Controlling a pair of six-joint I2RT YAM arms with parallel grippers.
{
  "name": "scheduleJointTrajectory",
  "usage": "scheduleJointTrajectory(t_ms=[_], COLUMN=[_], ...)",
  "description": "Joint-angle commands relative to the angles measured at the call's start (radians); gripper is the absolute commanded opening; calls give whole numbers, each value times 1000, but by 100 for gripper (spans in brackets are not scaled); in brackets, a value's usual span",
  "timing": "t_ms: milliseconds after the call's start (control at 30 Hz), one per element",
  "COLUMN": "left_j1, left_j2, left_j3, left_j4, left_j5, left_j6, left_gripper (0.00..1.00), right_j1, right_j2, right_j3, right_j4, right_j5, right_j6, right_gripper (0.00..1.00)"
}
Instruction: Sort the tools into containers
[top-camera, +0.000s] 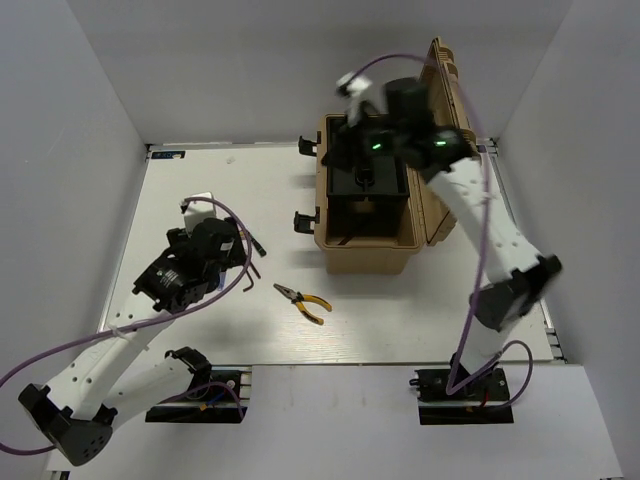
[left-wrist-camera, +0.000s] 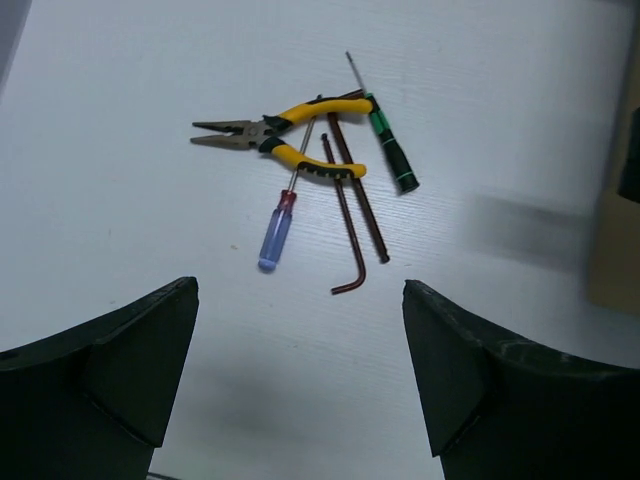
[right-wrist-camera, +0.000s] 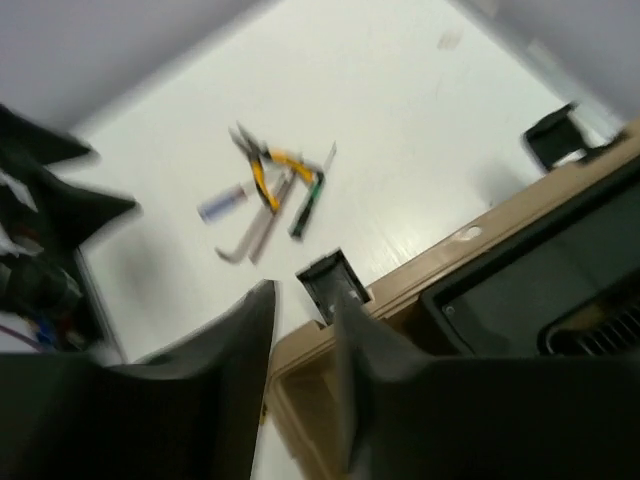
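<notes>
From above: tan toolbox (top-camera: 365, 255) open at the back right of the table (top-camera: 200, 180), black tray (top-camera: 365, 195) inside. Right gripper (top-camera: 352, 150) up over the tray. Left gripper (top-camera: 238, 248) high over the table's left side. Lone pliers (top-camera: 303, 302) lying in front of the toolbox.

Left wrist: fingers (left-wrist-camera: 110, 370) wide apart, nothing between. Just ahead, a little heap: second pliers (left-wrist-camera: 285, 140), blue screwdriver (left-wrist-camera: 275, 232), green screwdriver (left-wrist-camera: 392, 155), two hex keys (left-wrist-camera: 349, 220).

Right wrist, blurry: fingers a little apart, nothing seen between, above the toolbox edge near a black latch (right-wrist-camera: 330, 280).
</notes>
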Motion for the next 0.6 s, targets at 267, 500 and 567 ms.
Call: scheduleJointTrajectory(t_ms=[267, 500, 567], left_j1=[2, 2, 2], left_j2=[-176, -317, -356], left_j3=[-63, -169, -181], left_j4=[-73, 26, 36], left_j5=[-82, -62, -62], left_j6=[-66, -11, -2], left_gripper=[7, 75, 77], right_j1=[438, 507, 511], right_j2=[269, 496, 530], right_j3=[-33, 57, 100], right_j4=[-128, -143, -138], right_j5=[443, 452, 437], right_j6=[-196, -105, -79], right_gripper=[0, 30, 32])
